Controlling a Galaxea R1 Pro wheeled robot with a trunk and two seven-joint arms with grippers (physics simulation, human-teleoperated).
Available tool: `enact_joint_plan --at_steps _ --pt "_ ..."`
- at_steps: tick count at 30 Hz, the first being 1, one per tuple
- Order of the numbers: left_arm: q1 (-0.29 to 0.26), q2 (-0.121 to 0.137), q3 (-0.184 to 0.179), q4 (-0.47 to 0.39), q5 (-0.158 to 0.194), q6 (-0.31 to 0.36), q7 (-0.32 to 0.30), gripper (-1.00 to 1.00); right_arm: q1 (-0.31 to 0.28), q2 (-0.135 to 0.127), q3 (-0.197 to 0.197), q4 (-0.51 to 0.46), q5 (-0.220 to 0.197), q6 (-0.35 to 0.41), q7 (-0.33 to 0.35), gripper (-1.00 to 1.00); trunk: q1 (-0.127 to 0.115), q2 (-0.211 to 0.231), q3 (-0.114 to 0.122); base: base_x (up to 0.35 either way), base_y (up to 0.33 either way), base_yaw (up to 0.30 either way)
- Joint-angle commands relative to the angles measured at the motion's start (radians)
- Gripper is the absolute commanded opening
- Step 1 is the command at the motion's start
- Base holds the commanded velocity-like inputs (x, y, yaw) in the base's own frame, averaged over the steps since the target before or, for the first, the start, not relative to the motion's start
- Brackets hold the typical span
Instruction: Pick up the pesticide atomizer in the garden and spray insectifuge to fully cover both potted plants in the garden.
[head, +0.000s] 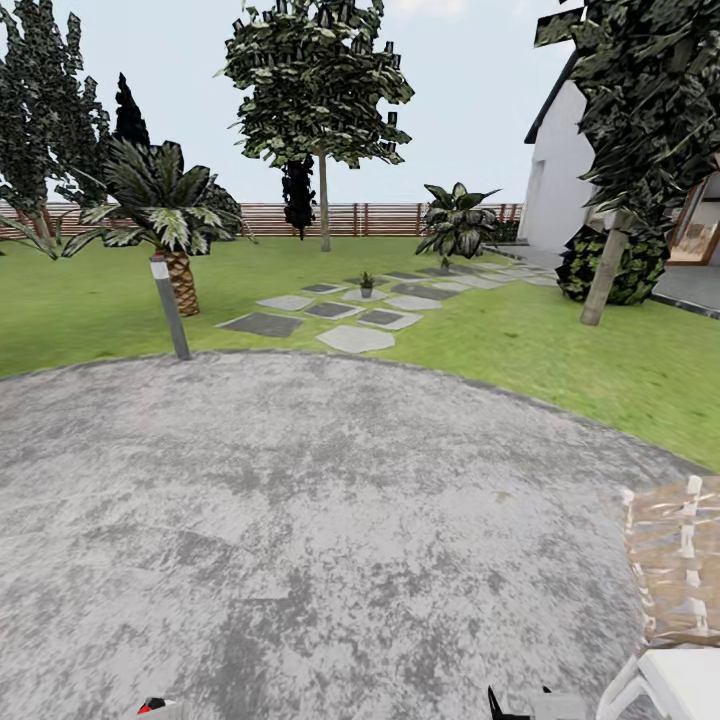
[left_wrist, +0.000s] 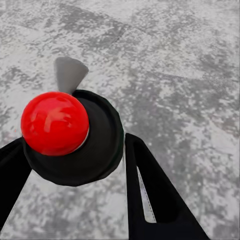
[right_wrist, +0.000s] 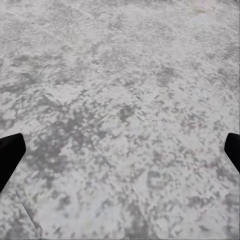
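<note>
Pesticide atomizer (left_wrist: 67, 137) sits between the left jaws (left_wrist: 75, 165), gripped, red top up. Right jaws (right_wrist: 120, 150) wide, empty, over the patio (head: 300, 520). One potted plant (head: 366, 284) far ahead on stepping stones (head: 355, 339). Imo drive closer first, keep bottle upright, grip firm.

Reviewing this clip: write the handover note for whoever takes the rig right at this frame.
Left gripper: shut on the pesticide atomizer, red top up, above the grey patio.
Right gripper: open, holding nothing, over the patio.
One potted plant stands on the stepping stones ahead; the second I cannot make out.
Done: atomizer picked up.
Left: drive to the plants and spray both fully.
</note>
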Motion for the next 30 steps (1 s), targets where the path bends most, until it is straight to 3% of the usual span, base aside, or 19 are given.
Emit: enact_joint_plan --at_steps 1,19,30 --pt "-0.001 0.0 -0.001 0.001 0.01 -0.002 -0.005 -1.0 -0.001 0.0 -0.002 0.001 0.002 -0.003 0.0 1.0 0.0 0.0 -0.001 0.336 0.096 0.0" --pt "-0.001 0.001 0.0 0.001 0.01 -0.002 -0.005 -1.0 -0.001 0.0 0.0 0.002 0.002 -0.003 0.0 1.0 0.0 0.0 -0.001 0.334 0.134 0.0" --pt "-0.001 0.003 0.0 0.001 0.01 -0.002 -0.005 -1.0 -0.001 0.0 0.0 0.002 0.002 -0.003 0.0 1.0 0.0 0.0 -0.001 0.336 0.015 0.0"
